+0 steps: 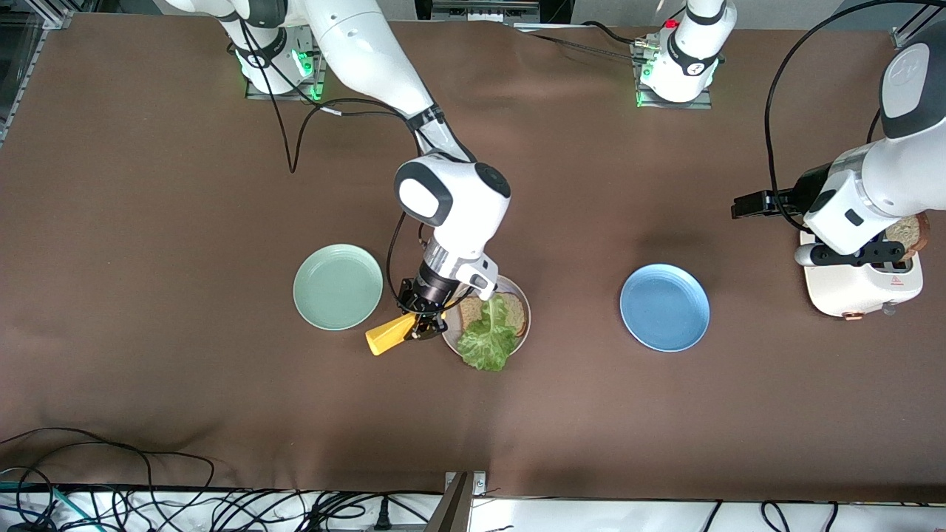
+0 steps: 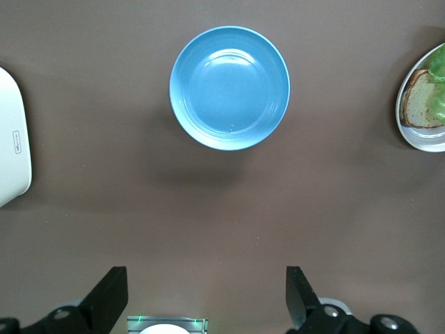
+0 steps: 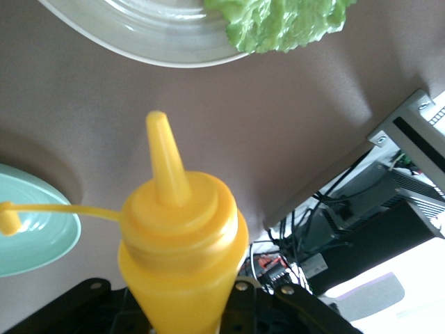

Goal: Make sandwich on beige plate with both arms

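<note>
- Lettuce leaf [image 1: 488,334]: 1, ruffled green, nearest the front camera; lies on a bread slice and overhangs the plate rim on the camera side. Its edge also shows in the right wrist view [image 3: 281,24].
- Bread slices: 2 visible. 1 brown speckled slice [image 1: 505,313] flat on the beige plate [image 1: 523,295], under the lettuce; no top slice on it. 1 more slice [image 1: 909,233] sticks up from the toaster.
- Plates: 3, set roughly in a row across the table. Mint green plate [image 1: 338,287] toward the right arm's end, beige plate in the middle, blue plate [image 1: 664,307] toward the left arm's end. Green and blue carry nothing.
- Yellow squeeze bottle [image 1: 389,335]: 1, tilted, nozzle pointing out from the claw, its cap dangling on a thin tether; over the table between the green and beige plates.
- Right gripper [image 1: 423,323]: clamped on the yellow bottle, low, just beside the beige plate's rim.
- Toaster [image 1: 861,284]: 1, white, at the left arm's end of the table.
- Left gripper [image 1: 861,255]: over the toaster, nothing held; in the left wrist view its fingers [image 2: 300,295] stand wide apart.
</note>
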### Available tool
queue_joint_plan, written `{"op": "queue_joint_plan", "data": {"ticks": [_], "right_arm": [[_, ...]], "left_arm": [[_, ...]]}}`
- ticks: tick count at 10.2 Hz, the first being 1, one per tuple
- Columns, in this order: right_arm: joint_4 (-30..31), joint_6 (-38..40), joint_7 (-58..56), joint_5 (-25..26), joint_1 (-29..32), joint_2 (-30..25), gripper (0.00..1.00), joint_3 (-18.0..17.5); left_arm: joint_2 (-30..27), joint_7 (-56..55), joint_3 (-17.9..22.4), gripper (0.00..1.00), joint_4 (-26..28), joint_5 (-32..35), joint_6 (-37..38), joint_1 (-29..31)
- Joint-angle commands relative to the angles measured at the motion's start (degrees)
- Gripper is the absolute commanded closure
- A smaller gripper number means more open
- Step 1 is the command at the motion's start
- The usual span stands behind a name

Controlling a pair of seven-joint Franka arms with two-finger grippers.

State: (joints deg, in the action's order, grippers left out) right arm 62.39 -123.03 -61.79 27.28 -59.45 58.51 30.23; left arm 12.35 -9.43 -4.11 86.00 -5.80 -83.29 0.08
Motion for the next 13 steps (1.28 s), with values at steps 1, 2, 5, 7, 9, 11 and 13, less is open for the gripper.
{"op": "queue_joint_plan", "data": {"ticks": [1,2,5,7,9,11,13], "right_arm": [[-2.27,1.13,2.81,7.15,-3.99,2.57,0.84,3.77],[-2.27,3.22,2.82,7.52,-4.53,2.57,0.85,4.22],[-2.18,7.01,2.82,6.05,-4.45,1.7,0.85,3.61],[0.09,8.59,2.64,-5.42,-3.14,-0.84,0.85,3.6],[4.04,8.95,1.77,-14.58,0.37,-4.61,0.85,2.73],[10.44,8.95,1.41,-20.84,3.28,-10.84,0.85,-0.95],[17.38,8.43,1.41,-23.4,7.75,-17.86,0.85,-6.65]], "left_arm": [[-0.22,1.17,-0.02,0.0,0.04,-1.06,-0.03,0.27],[-0.22,1.17,-0.02,0.0,0.04,-1.06,-0.03,0.27],[-0.13,0.99,-0.02,0.0,0.04,-0.79,-0.03,0.18],[0.22,1.34,0.06,0.0,0.3,-0.88,-0.03,1.23],[0.39,1.61,0.15,0.0,0.3,-0.71,-0.29,1.94],[0.13,2.13,0.32,0.0,0.13,0.43,-0.9,4.21],[0.13,9.48,0.41,0.0,0.22,6.99,-4.67,6.33]]}}
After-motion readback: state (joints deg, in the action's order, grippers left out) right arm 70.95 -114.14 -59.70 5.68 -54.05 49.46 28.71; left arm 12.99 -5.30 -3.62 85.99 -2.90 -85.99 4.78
